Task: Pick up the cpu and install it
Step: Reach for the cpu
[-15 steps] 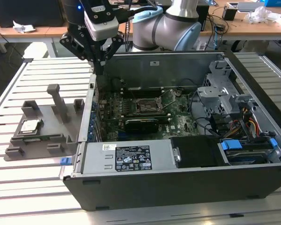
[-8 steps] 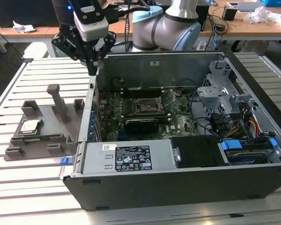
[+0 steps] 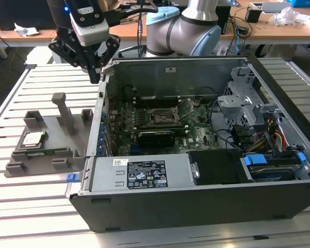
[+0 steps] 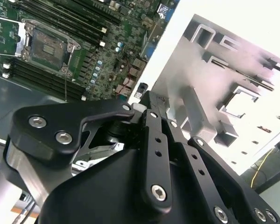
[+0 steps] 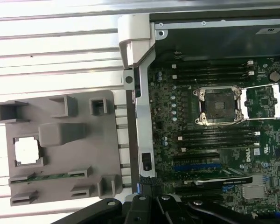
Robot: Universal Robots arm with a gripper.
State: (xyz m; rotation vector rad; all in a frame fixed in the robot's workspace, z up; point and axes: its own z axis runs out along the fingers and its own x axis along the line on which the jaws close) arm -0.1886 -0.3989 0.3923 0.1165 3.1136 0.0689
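The cpu [image 3: 33, 139] is a small silver square lying in a recess of the grey plastic tray [image 3: 51, 155], on the exterior view's left beside the open computer case. In the first wrist view the cpu [image 5: 27, 151] shows as a bright square in the tray [image 5: 60, 186]. The black motherboard socket [image 3: 160, 116] sits with its metal frame swung open, and it also appears in both wrist views [image 5: 219, 105] [image 4: 49, 46]. My gripper [image 3: 95, 77] hangs above the case's left wall, between tray and motherboard. Its fingers [image 5: 151, 200] are shut on nothing.
The case's metal side wall [image 5: 137, 70] rises between tray and motherboard. A tall grey post [image 3: 64, 111] stands on the tray. A power supply [image 3: 139, 173], drive cage [image 3: 240, 106] and cables [image 3: 274, 137] crowd the case. Everything rests on a slatted white table [image 3: 41, 206].
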